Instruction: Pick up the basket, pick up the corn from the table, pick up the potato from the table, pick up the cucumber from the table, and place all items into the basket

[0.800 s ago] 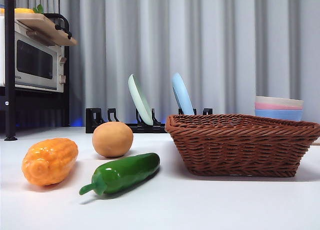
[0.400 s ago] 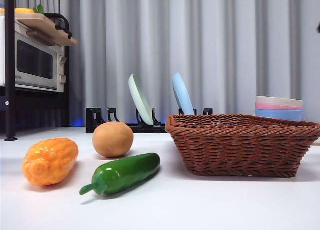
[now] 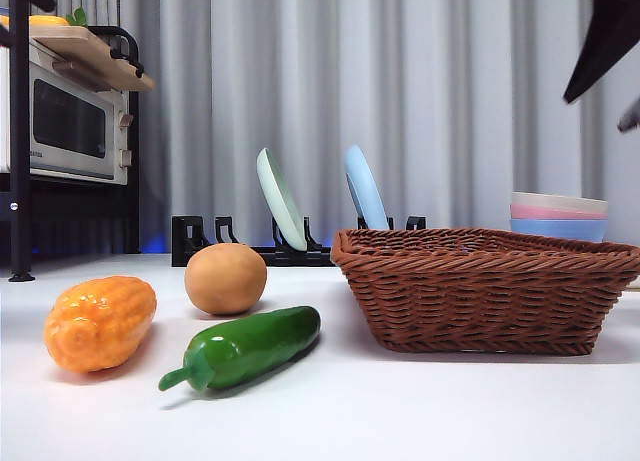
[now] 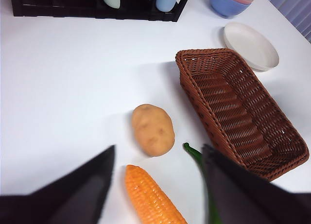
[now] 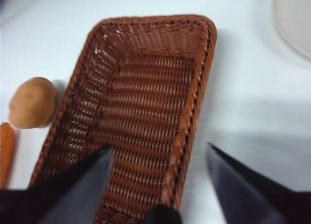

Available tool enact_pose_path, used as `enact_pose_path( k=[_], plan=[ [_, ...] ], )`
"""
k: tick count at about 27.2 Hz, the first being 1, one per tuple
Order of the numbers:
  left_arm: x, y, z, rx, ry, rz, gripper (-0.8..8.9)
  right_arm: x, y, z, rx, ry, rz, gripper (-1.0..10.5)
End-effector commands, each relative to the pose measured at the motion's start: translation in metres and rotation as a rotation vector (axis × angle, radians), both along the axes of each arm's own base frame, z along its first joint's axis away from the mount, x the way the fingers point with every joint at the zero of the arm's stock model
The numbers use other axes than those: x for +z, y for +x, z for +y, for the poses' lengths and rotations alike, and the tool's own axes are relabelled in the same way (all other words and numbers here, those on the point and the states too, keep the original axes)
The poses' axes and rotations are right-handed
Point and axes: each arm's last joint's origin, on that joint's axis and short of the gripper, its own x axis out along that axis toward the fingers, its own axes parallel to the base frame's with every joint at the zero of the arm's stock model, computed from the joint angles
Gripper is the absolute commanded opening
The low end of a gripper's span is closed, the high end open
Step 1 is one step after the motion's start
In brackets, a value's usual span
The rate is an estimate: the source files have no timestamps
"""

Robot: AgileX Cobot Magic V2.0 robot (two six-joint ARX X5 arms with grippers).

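The basket point(image 3: 485, 289) is seen standing empty on the white counter point(image 3: 400, 411), to the right in the front view. The potato point(image 3: 225, 278), corn point(image 3: 99, 322) and cucumber point(image 3: 243, 347) are grouped to its left, all resting on the counter; the cucumber lies nearest the basket, the corn farthest, the potato behind and between them. No item is seen touching another. The right pincer point(image 5: 158, 185) is held above the basket, its jaws spread wide over one long wall and the basket floor, with nothing gripped; in the front view it is taken to be the dark tip at the top right corner. The left pincer point(image 4: 155, 185) is held above the vegetables, jaws likewise spread and holding nothing, with the corn framed between them and the potato just beyond. Behind the group, a black rack point(image 3: 250, 243) holding two upright plates point(image 3: 280, 199) is noted, and stacked pastel bowls point(image 3: 557, 217) behind the basket. A microwave point(image 3: 65, 126) is seen on a shelf at far left.
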Motion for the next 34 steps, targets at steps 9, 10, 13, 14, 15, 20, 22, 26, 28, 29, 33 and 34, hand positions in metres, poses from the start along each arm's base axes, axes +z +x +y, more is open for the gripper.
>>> enact_pose_path(
  k=[9,10,13,14,15,20,22,26,28,29,33,34],
  plan=[
    [-0.001,-0.001,-0.001,-0.012,0.008,0.003,4.13,-0.056,0.071,0.004,0.007,-0.017,0.237,3.8],
    [-0.001,-0.001,0.000,-0.011,0.009,0.006,4.13,-0.062,0.076,0.004,0.008,-0.018,0.259,3.8],
    [-0.001,-0.002,0.000,-0.011,0.010,0.014,4.13,-0.083,0.088,0.007,0.029,0.003,0.321,3.7],
    [-0.002,-0.002,0.000,-0.011,0.010,0.018,4.13,-0.090,0.091,0.008,0.037,0.013,0.341,3.6],
    [-0.002,-0.002,0.000,-0.011,0.010,0.021,4.13,-0.095,0.092,0.009,0.047,0.026,0.354,3.2],
    [-0.003,-0.003,0.000,-0.011,0.010,0.034,4.13,-0.098,0.094,0.012,0.064,0.041,0.361,-0.2],
    [-0.003,-0.002,-0.002,-0.020,0.011,0.036,4.13,-0.090,0.092,0.012,0.049,0.050,0.344,-0.2],
    [-0.009,0.010,-0.014,-0.078,0.010,0.059,4.15,-0.055,0.078,0.009,0.022,0.075,0.242,-0.2],
    [-0.011,0.023,-0.027,-0.114,0.012,0.084,4.17,-0.031,0.064,0.008,0.021,0.081,0.174,-0.2],
    [-0.011,0.031,-0.035,-0.120,0.038,0.095,4.18,-0.019,0.057,0.008,0.021,0.082,0.138,-0.2],
    [-0.020,0.066,-0.079,-0.144,0.182,0.165,4.81,0.022,0.026,0.006,0.022,0.096,-0.011,-0.2],
    [-0.026,0.076,-0.091,-0.154,0.218,0.195,4.82,0.030,0.018,0.005,0.019,0.101,-0.044,-0.2]
  ],
)
